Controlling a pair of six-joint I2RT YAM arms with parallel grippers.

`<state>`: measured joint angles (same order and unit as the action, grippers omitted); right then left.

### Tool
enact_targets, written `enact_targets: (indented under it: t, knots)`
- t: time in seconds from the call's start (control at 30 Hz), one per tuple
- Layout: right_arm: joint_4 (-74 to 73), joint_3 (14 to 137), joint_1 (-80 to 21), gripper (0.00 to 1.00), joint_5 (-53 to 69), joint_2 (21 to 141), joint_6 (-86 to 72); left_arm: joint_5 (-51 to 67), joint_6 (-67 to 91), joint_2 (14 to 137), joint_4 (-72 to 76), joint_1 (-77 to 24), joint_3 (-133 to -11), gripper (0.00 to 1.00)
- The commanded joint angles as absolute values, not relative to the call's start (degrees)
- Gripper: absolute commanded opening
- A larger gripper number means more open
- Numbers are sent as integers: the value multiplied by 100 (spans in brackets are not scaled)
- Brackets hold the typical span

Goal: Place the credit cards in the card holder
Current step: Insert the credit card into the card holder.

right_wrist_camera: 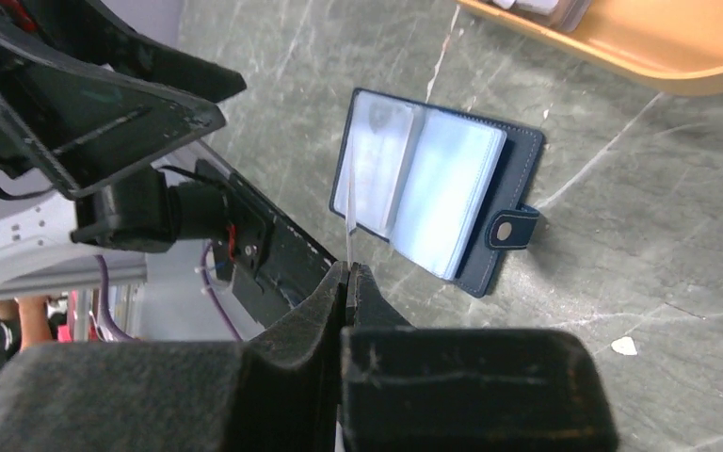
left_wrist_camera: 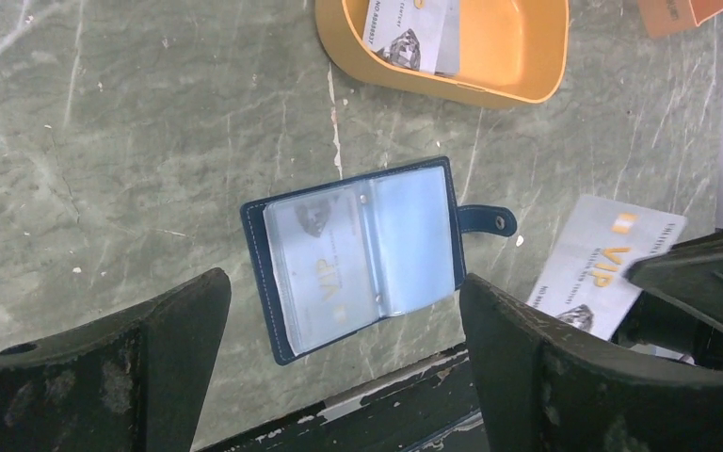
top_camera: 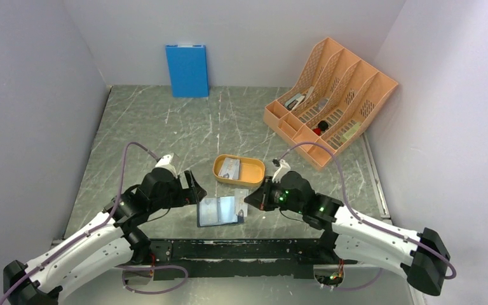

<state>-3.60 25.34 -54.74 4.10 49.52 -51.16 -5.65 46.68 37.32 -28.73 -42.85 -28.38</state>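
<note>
Right hand [right_wrist_camera: 346,271] is clamped shut on one card [right_wrist_camera: 350,212], gripped by its end and seen edge-on from its own wrist, just beside the holder [left_wrist_camera: 358,254] on the snap-tab side. Left hand [top_camera: 191,186] hangs over the holder's other side, fingers wide apart and gripping nothing.

The holder lies open, pockets up, near the middle of the bench's [top_camera: 165,127] near edge. One card already shows inside the clear pocket on the left arm's side. More cards [left_wrist_camera: 405,28] sit in the tray [left_wrist_camera: 452,89] just beyond the holder, toward the far edge.

This looks like the insertion step for a second card. The next move calls for lining the card's free edge up with the mouth of an empty pocket and sliding it in at a shallow angle. The clear leaves look limp and the holder light, so the left hand may need to pin it down.
</note>
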Motion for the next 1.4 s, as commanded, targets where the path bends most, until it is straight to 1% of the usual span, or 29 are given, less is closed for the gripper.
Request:
enact_targets:
  t: [0.0,0.1,0.2,0.27,0.4,0.57,0.77,1.03,1.37]
  knots:
    - [-600,2435,-5497,0,-185,4481,-5221,-695,4784,3781,-2862,-4293,-2790,94]
    - [-441,2407,-5498,0,118,4625,-5322,-652,4867,3929,-2761,-4298,-2686,93]
    - [288,2369,-5518,0,844,5203,-5477,-502,4941,4080,-2595,-4298,-2526,91]
    - [616,2373,-5592,0,1081,5585,-5621,-400,5021,4131,-2492,-4292,-2416,90]
    - [764,2541,-5739,0,1107,6250,-5659,-270,5154,4190,-2264,-4298,-2180,88]
    - [1198,2533,-5733,0,1129,6741,-5856,-71,5230,4348,-2031,-4298,-1928,83]
    - [1417,2822,-5720,0,1498,7621,-5652,-53,5298,4427,-2000,-4297,-1789,79]
    - [1652,2847,-5606,0,1700,8031,-5625,-118,5403,4293,-2175,-4298,-1727,79]
    - [2190,2732,-5318,0,2154,8455,-5771,-119,5378,4404,-2179,-4298,-1719,78]
